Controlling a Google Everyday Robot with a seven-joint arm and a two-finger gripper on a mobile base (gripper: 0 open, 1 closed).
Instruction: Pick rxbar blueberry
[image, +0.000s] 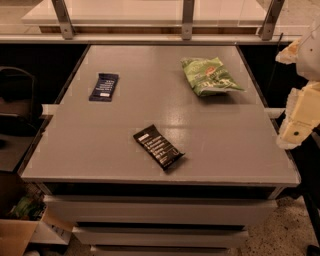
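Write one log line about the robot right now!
stage: not yet reaching | gripper: right edge of view, beside table | rxbar blueberry: flat, back left, untouched | black-wrapped bar: centre front | green chip bag: back right

Gripper (300, 120) far right, cut off by the edge. Blue bar (104, 87) text unreadable. Near-left box (17, 237) cropped.

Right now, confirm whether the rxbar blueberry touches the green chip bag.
No: the rxbar blueberry lies at back left, the green chip bag at back right, well apart; the pincer hangs beyond the table's right edge.
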